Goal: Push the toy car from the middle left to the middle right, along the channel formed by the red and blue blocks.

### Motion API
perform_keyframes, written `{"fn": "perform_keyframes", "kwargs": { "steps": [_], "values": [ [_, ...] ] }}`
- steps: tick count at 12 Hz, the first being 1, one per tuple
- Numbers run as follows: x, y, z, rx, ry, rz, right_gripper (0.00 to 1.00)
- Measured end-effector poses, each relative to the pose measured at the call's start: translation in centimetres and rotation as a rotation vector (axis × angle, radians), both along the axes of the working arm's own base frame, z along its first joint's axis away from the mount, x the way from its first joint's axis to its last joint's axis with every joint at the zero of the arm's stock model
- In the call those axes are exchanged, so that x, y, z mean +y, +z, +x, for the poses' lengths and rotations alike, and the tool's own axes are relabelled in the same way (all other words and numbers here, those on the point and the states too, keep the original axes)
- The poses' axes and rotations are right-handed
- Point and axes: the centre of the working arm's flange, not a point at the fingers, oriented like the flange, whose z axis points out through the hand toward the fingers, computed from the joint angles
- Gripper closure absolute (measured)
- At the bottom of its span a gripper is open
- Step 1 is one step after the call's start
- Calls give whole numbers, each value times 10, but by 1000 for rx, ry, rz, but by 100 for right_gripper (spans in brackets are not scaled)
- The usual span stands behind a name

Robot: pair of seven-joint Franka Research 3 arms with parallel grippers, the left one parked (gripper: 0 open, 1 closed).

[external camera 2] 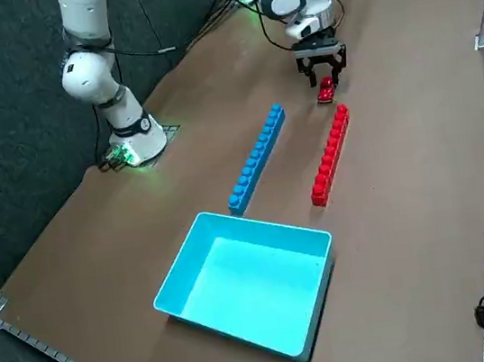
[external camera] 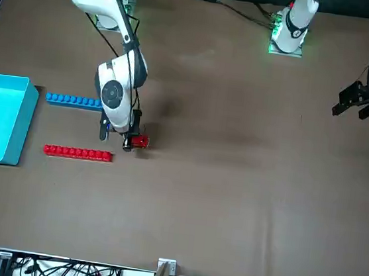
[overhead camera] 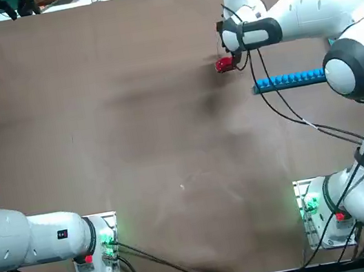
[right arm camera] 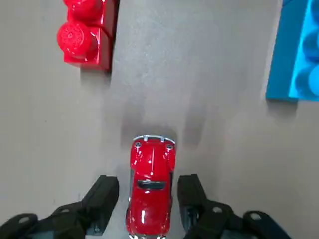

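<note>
At the left end of the channel (right arm camera: pixel 187 64), just outside its mouth, the toy car (right arm camera: pixel 152 189) stood nearer the line of the red bar (external camera 2: pixel 330 155) than that of the blue bar (external camera 2: pixel 256 160). The right gripper (right arm camera: pixel 148 178) was positioned over the car with its fingers apart, one on each flank; a visible gap separated each fingertip from the body. In the top view, the right arm (overhead camera: pixel 308 10) concealed the red bar and covered the right end of the blue bar. The wrist view cut off both bars, and the car's tail met the picture's edge. The light-blue box (external camera 2: pixel 248 280) was mostly hidden in the top view. The car's long axis ran approximately parallel to the bars; the end with the chrome bumper and two round lamps pointed right, toward the channel.
</note>
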Motion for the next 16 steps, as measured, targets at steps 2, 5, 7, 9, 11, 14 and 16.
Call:
{"fn": "perform_keyframes", "kwargs": {
  "steps": [2, 5, 7, 9, 11, 14, 16],
  "values": [
    [0, -2, 1, -8, -5, 0, 27],
    [1, -6, 1, -11, -6, 1, 39],
    [3, -9, 1, -15, -9, 3, 39],
    [5, -13, 0, -14, -10, 2, 39],
    [5, -14, 0, -13, -10, 2, 41],
    [6, -14, -1, -13, -12, 1, 53],
    [6, -14, -1, -15, -55, 2, 60]
  ]
}}
